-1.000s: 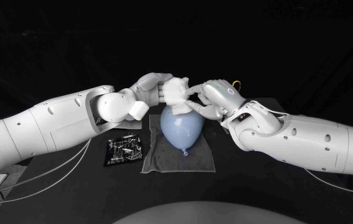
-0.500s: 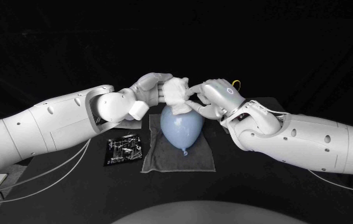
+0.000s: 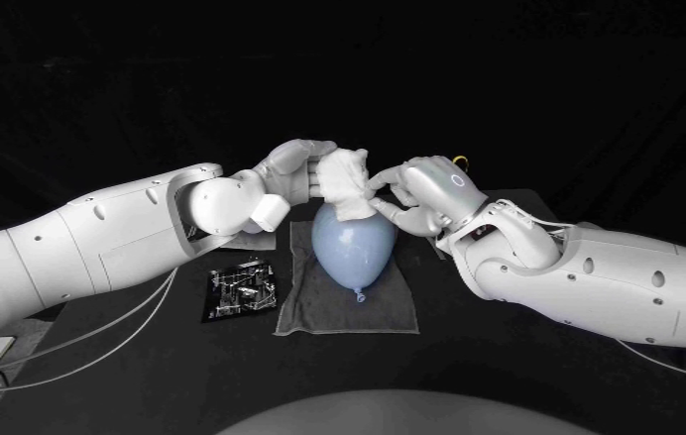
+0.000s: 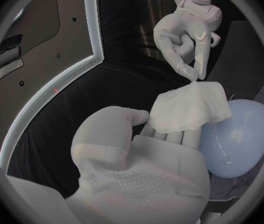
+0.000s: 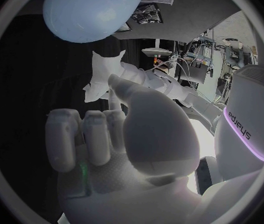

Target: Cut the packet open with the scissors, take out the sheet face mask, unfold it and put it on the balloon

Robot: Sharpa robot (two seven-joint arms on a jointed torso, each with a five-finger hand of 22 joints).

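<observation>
Sheet face mask [image 3: 343, 179] wadded, hiding balloon [image 3: 352, 247] top and left robot hand [image 3: 293, 165] fingertips

My spot's pretty dark, honestly: a black worktop [image 3: 472, 356] in front of me, a plain black backdrop [image 3: 343, 49] behind its far edge, and a grey cloth [image 3: 307, 308] spread flat mid-worktop.

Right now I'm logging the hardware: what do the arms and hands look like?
The left arm and right arm are white rounded shells with small dark holes. The left hand and right hand are silver-grey; the right bears a small ring on its back. Thin pale cables hang under the left arm.
</observation>
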